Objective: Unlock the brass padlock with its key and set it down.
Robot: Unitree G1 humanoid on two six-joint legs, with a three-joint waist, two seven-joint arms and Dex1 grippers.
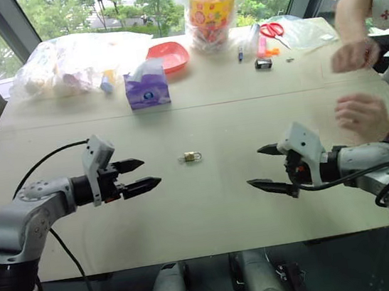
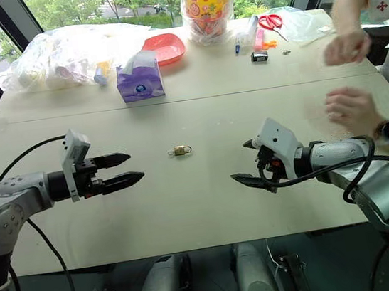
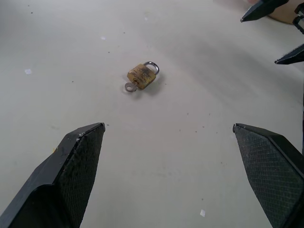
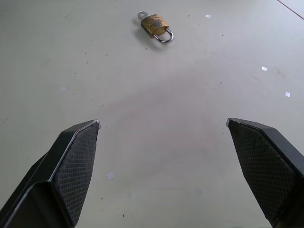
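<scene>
The brass padlock (image 1: 191, 157) lies flat on the pale table (image 1: 211, 215) midway between my two arms, its silvery shackle closed. A small silver key (image 3: 129, 87) sticks out of the padlock's (image 3: 142, 75) body. My left gripper (image 1: 142, 175) hovers open to the left of the padlock, pointing at it, nothing between its fingers. My right gripper (image 1: 266, 168) hovers open to the right, pointing back toward the padlock (image 4: 156, 25), also holding nothing. Both stand well apart from it.
A person's hands (image 1: 362, 112) hover over the table's right side, close to my right arm. At the back stand a purple tissue box (image 1: 146, 86), a red dish (image 1: 167, 56), plastic bags (image 1: 76, 60), a colourful jar (image 1: 211, 10) and red-handled scissors (image 1: 274, 32).
</scene>
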